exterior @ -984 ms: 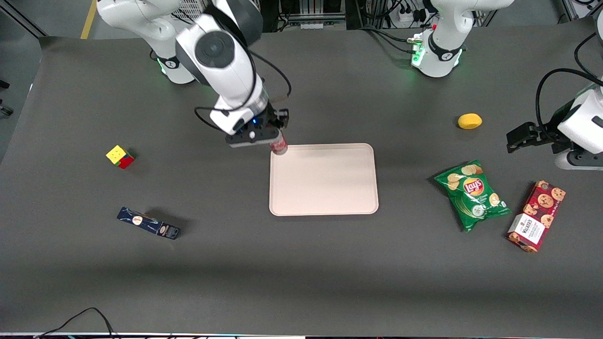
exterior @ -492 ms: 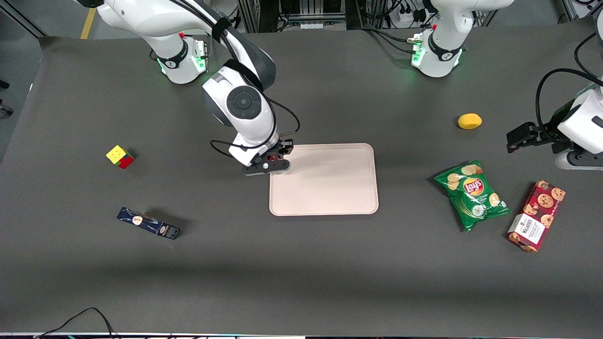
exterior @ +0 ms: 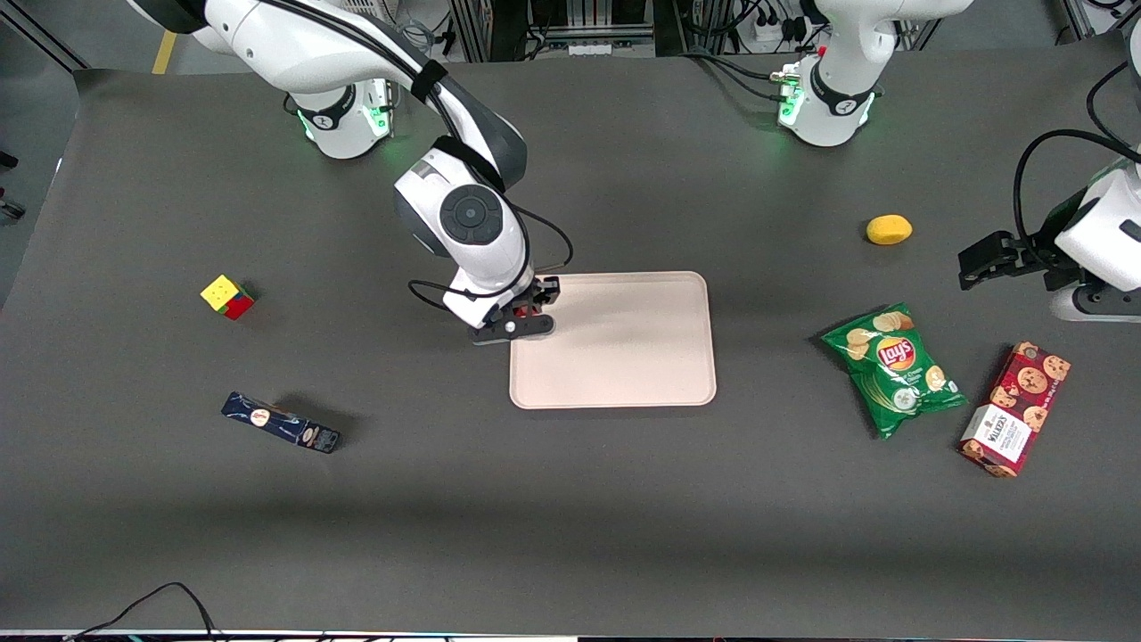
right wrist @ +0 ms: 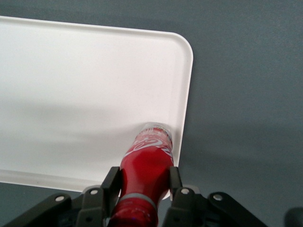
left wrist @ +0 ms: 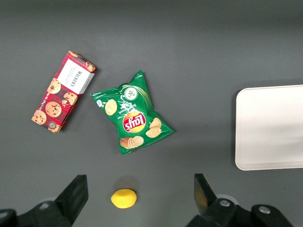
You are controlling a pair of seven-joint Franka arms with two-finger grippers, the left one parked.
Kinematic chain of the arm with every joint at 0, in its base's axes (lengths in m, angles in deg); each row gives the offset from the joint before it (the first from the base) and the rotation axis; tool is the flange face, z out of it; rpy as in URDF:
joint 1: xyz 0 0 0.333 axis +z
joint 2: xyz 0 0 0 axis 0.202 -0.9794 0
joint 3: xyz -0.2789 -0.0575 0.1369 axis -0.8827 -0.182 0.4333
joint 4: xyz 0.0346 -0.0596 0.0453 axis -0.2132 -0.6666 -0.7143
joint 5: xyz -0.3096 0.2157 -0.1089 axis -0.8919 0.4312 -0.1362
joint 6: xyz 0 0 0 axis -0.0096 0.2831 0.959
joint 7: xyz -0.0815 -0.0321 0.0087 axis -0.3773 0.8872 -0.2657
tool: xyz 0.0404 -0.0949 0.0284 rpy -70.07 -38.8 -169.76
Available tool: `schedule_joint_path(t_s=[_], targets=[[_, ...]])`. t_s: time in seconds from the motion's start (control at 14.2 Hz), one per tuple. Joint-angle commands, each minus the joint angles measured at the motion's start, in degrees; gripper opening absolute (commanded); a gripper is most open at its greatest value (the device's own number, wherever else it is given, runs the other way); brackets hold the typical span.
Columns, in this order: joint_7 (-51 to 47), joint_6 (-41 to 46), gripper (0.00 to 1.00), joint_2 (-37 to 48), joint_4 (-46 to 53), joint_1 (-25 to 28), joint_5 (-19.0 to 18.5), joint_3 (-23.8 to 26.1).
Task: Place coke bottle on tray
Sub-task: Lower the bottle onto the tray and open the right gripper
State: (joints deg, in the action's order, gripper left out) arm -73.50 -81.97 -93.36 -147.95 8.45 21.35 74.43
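While the dark grey table (exterior: 570, 517) carries scattered items, the gripper (right wrist: 142, 189) clamps the coke bottle (right wrist: 147, 172). Its clear base rests inside the tray (right wrist: 71, 94) by the rim, at the edge toward the working arm's end.

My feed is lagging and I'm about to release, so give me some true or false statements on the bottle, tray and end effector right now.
1. The end effector is shut on the coke bottle. True.
2. The bottle's base is over the middle of the tray. False: it is just inside the tray's edge toward the working arm's end.
3. The chips bag lies on the tray. False: it lies on the table toward the parked arm's end.
4. The cookie box lies beside the chips bag. True.
5. The lemon is nearer the front camera than the chips bag. False: it is farther.
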Motion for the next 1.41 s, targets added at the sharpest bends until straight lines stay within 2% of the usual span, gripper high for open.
schedule_joint_path(t_s=[0.0, 0.28, 0.35, 0.42, 0.49, 0.56, 1.12, 1.34], targets=[[-2.1, -0.9, 0.00, -1.5, 1.4, 0.5, -2.4, 0.0], [-2.1, -1.1, 0.00, -1.8, 1.4, 0.4, -2.5, 0.0], [-2.1, -1.1, 0.16, -1.9, 1.4, 0.4, -2.5, -0.1], [-2.1, -1.1, 0.37, -1.9, 1.4, 0.4, -2.5, -0.1], [-2.1, -1.1, 0.85, -1.9, 1.4, 0.4, -2.5, -0.1], [-2.1, -1.1, 1.00, -1.8, 1.4, 0.4, -2.6, -0.1], [-2.2, -1.0, 1.00, -1.8, 1.5, 0.3, -2.4, -0.1], [-1.1, 1.4, 1.00, 1.3, 3.0, -0.3, -2.2, -0.5]])
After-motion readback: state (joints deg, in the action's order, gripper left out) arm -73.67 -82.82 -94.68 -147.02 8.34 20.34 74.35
